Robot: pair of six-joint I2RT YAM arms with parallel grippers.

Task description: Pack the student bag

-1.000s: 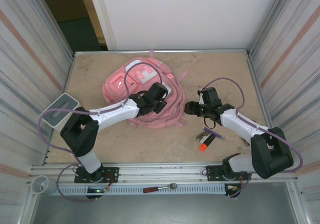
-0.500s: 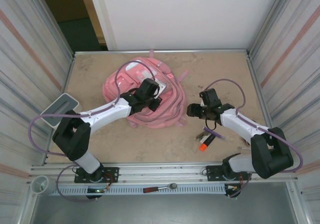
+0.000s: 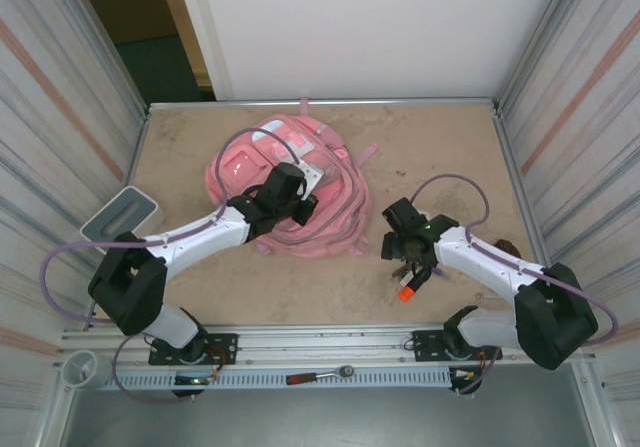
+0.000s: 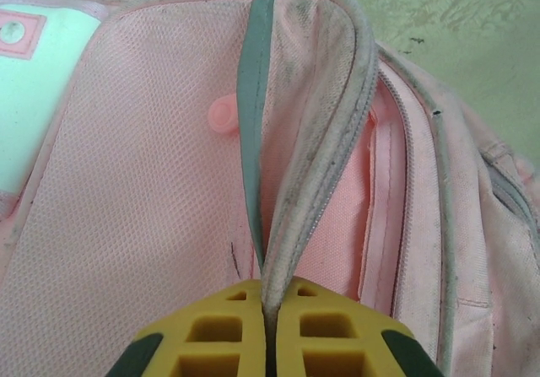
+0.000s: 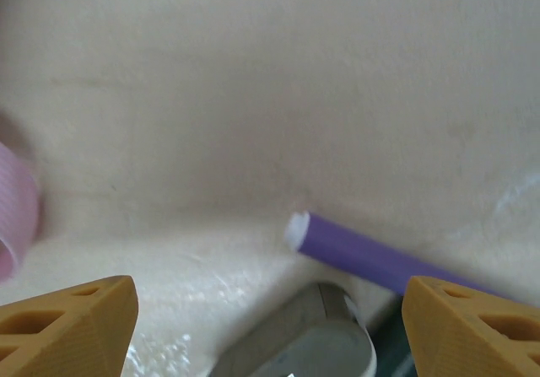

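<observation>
Top external view: the student bag point(image 3: 236, 172) lies flat on the counter point(image 3: 450, 142), left of centre in the upper half of the frame. The left end effector point(image 3: 291, 193) sits on the bag's middle. Its arm rises from the lower left, elbow pushed out to the left edge, forearm slanting up and right onto the bag. The right end effector point(image 3: 398, 251) hangs low over bare counter, right of the bag and apart from it, just above an orange-capped marker point(image 3: 407, 292). Its arm bends at the lower right and its forearm runs left.

Left wrist view: the left end effector point(image 4: 270, 303), bottom centre, has its yellow fingers point(image 4: 228, 335) pressed together, pinching the zip-edged rim of the bag's point(image 4: 126, 191) flap, which runs up the frame.

Right wrist view: the right end effector point(image 5: 266, 291) is spread wide, one finger in each lower corner. A purple pen point(image 5: 371, 261) lies on the counter between them. A pink edge of the bag point(image 5: 13, 217) shows at far left.
</observation>
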